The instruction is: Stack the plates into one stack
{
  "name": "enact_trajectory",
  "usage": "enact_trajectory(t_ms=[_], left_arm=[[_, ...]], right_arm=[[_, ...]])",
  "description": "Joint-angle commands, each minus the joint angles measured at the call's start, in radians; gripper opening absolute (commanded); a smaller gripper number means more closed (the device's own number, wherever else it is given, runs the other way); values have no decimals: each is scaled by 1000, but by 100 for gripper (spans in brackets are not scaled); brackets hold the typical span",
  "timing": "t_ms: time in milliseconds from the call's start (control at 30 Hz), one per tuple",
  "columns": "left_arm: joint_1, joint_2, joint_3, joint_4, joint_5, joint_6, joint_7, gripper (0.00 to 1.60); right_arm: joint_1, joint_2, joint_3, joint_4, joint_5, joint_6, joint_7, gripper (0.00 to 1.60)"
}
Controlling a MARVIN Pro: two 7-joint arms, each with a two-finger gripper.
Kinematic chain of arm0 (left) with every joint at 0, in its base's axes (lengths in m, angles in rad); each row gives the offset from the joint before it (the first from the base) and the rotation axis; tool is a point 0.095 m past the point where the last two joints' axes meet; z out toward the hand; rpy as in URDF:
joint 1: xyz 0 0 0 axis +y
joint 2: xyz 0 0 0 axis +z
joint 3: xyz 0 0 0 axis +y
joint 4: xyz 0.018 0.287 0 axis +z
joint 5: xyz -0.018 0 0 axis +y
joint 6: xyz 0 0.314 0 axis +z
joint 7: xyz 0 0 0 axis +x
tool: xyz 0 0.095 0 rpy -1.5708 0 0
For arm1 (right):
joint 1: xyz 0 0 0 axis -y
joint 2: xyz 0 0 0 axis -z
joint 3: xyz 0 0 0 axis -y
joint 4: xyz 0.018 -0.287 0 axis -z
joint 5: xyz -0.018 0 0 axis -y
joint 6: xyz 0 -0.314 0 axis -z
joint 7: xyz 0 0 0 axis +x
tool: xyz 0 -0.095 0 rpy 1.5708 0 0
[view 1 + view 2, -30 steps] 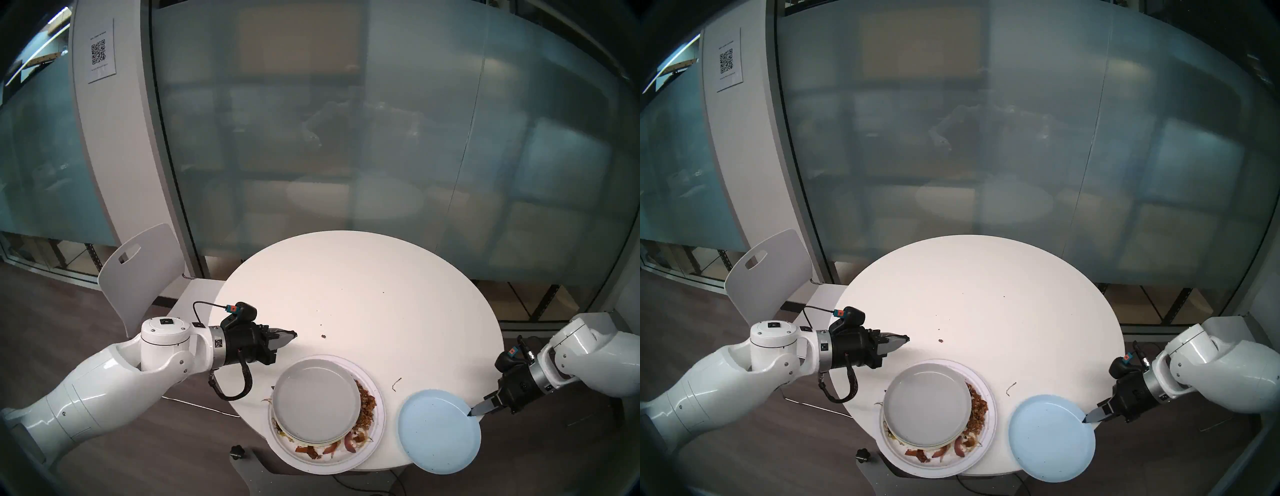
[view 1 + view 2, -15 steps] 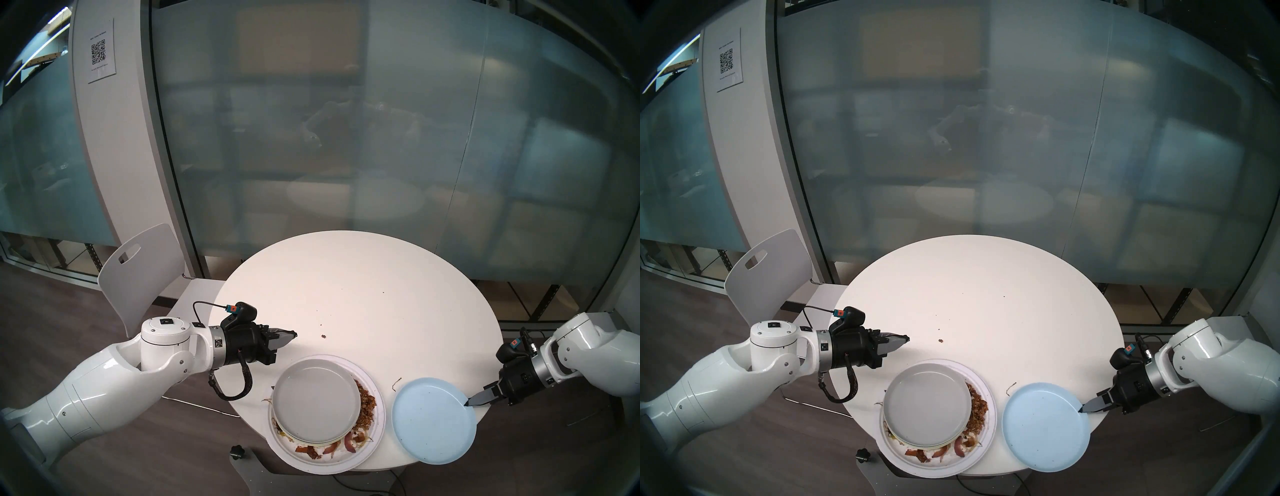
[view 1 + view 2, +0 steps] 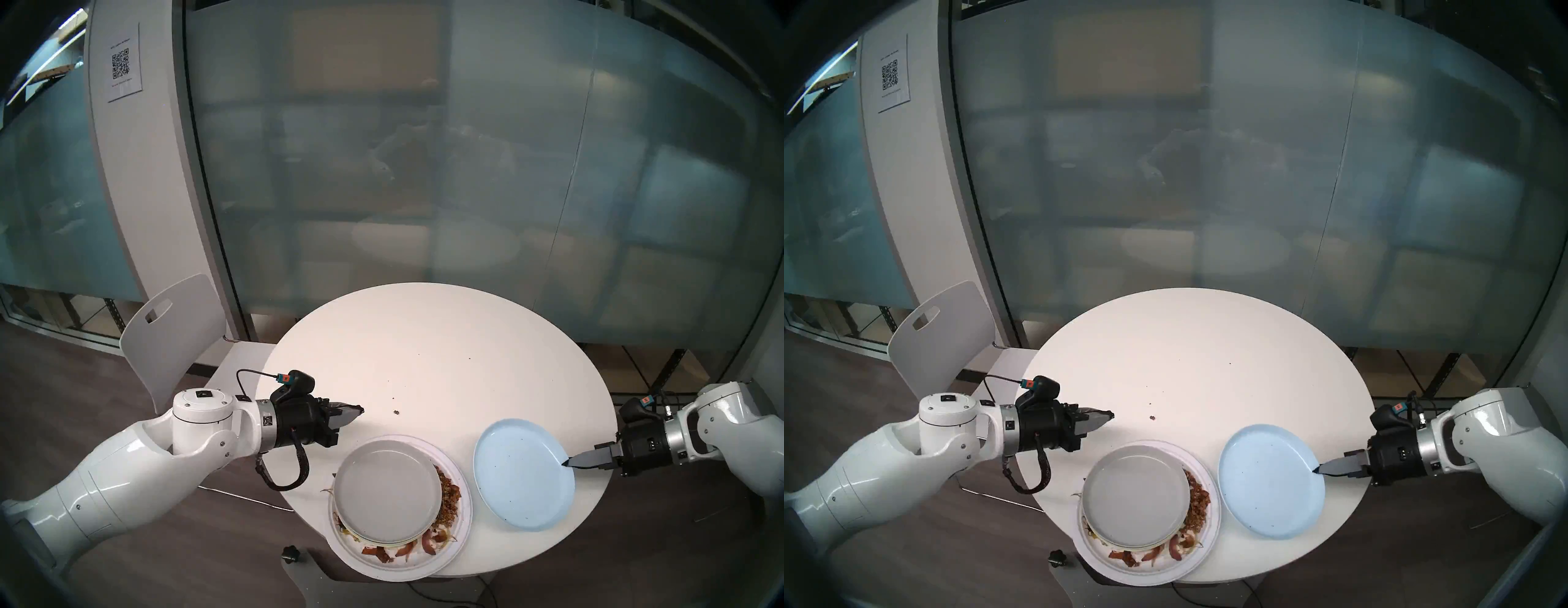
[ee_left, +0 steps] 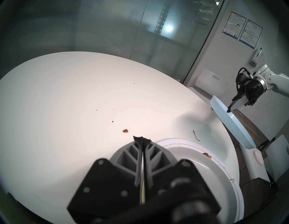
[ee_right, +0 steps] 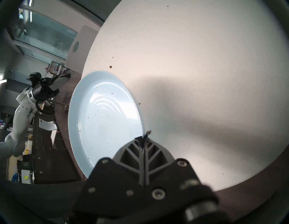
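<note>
**Head stereo left view: light blue plate in carry, stack to its left**

Right gripper [image 3: 568, 463]: fingers pinched together on the right-hand rim of the light blue plate [image 3: 524, 473]. The plate was clear of the table [image 3: 445, 352] and tilted, its left edge higher, as the left wrist view showed edge-on [image 4: 231, 122].

Bearing to target: the stack [image 3: 388, 494] lay directly left of the held plate and slightly nearer, the two close but apart. Top of stack was the grey plate [image 3: 387, 488]; beneath it sat thin edges of further plates, colours hard to tell; the base was the large white paper plate [image 3: 460, 530], food scraps exposed on its right and near sides and overhanging the table's near edge.

Arm nearer the job: the right one, already loaded. Judged next travel was leftward, level, then down over the grey plate.

Left gripper [image 3: 359, 410]: fingers together, empty, parked above the table just far-left of the stack.

Loose crumbs [image 3: 396, 411] lay on the table beyond the stack.
</note>
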Motion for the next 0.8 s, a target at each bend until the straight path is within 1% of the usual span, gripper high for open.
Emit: enact_trajectory(t_ms=[0, 33, 67, 100, 167, 267, 300, 333, 400, 533, 700, 733, 767], left_arm=[[-5, 3, -10, -14, -3, -6, 0, 32], [-5, 3, -10, -14, -3, -6, 0, 32], [-4, 3, -11, -15, -3, -6, 0, 32], [-4, 3, -11, -15, -3, -6, 1, 32], [-3, 4, -12, -16, -4, -6, 1, 32], [-2, 4, -12, -17, -4, -7, 2, 32], [-2, 4, -12, -17, -4, -7, 2, 32], [-2, 4, -13, -17, -4, -7, 2, 32], [-1, 4, -13, -18, -5, -7, 3, 32], [0, 5, -14, -19, -5, -8, 4, 32], [-1, 5, -13, -18, -5, -8, 4, 32], [-1, 5, -12, -18, -5, -8, 3, 32], [-2, 5, -12, -18, -5, -7, 3, 32]], right_arm=[[-74, -119, 154, -127, -11, 23, 21, 0], [-73, -117, 150, -132, -10, 22, 27, 0], [-86, -137, 172, -157, -17, 29, 19, 0], [-109, -163, 206, -206, -30, 43, -2, 0], [-105, -150, 200, -201, -30, 48, 15, 0], [-121, -165, 223, -264, -45, 74, -14, 0], [-121, -165, 223, -264, -45, 74, -14, 0], [-113, -152, 210, -254, -43, 71, -7, 0], [-115, -171, 218, -303, -46, 89, -60, 0], [-73, -140, 166, -307, -23, 87, -111, 0], [2, -75, 96, -286, 10, 70, -147, 0], [25, -50, 73, -276, 26, 56, -153, 0], [41, -41, 58, -271, 33, 52, -159, 0]])
